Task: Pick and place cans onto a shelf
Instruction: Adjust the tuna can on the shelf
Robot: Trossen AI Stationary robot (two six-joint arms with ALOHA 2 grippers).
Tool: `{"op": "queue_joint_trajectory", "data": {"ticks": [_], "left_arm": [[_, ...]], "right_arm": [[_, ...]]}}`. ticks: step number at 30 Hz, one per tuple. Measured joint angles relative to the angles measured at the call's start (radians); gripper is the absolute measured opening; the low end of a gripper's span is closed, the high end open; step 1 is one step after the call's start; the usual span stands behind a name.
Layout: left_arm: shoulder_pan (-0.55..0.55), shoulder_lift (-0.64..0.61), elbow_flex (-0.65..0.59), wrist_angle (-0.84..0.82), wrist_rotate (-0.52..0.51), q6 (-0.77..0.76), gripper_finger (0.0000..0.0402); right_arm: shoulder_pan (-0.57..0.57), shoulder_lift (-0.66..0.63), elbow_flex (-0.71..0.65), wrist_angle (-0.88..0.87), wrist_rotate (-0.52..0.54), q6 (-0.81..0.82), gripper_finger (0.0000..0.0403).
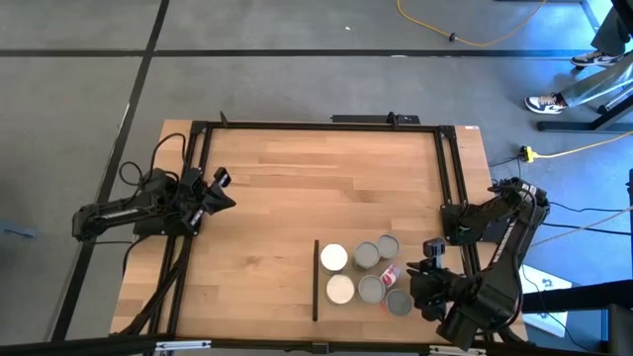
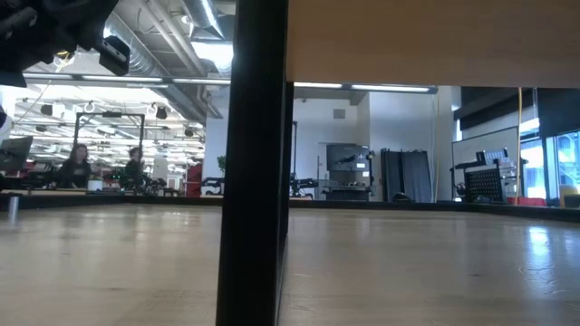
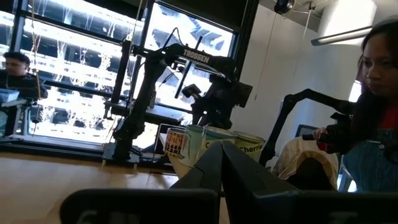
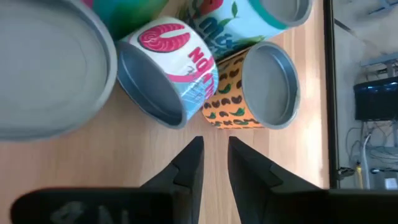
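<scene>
**Cans grouped by the dark strip; right tool hovering, empty**

Left tool rests at the desk's left side, fingers fully closed, holding nothing; dark strip lies right of centre; seven cans cluster beside it, one red-labelled can tipped; right tool sits just beside the cluster, fingers slightly parted, gripping nothing. Judgement: placement appears largely done; the tipped can remains.
</scene>
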Motion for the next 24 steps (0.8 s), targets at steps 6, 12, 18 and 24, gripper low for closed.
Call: {"op": "queue_joint_trajectory", "data": {"ticks": [6,12,18,24], "left_arm": [[0.000,0.000,0.000,0.000,0.000,0.000,0.0000],[0.000,0.000,0.000,0.000,0.000,0.000,0.0000],[0.000,0.000,0.000,0.000,0.000,0.001,0.0000],[0.000,0.000,0.000,0.000,0.000,0.002,0.0000]], "right_arm": [[0.003,0.000,0.013,0.020,0.000,-0.015,0.0074],[0.003,0.000,0.014,0.098,0.001,-0.078,0.0074],[0.003,0.000,0.014,0.113,0.008,-0.102,0.0074],[0.003,0.000,0.014,0.122,0.035,-0.094,0.0074]]}}
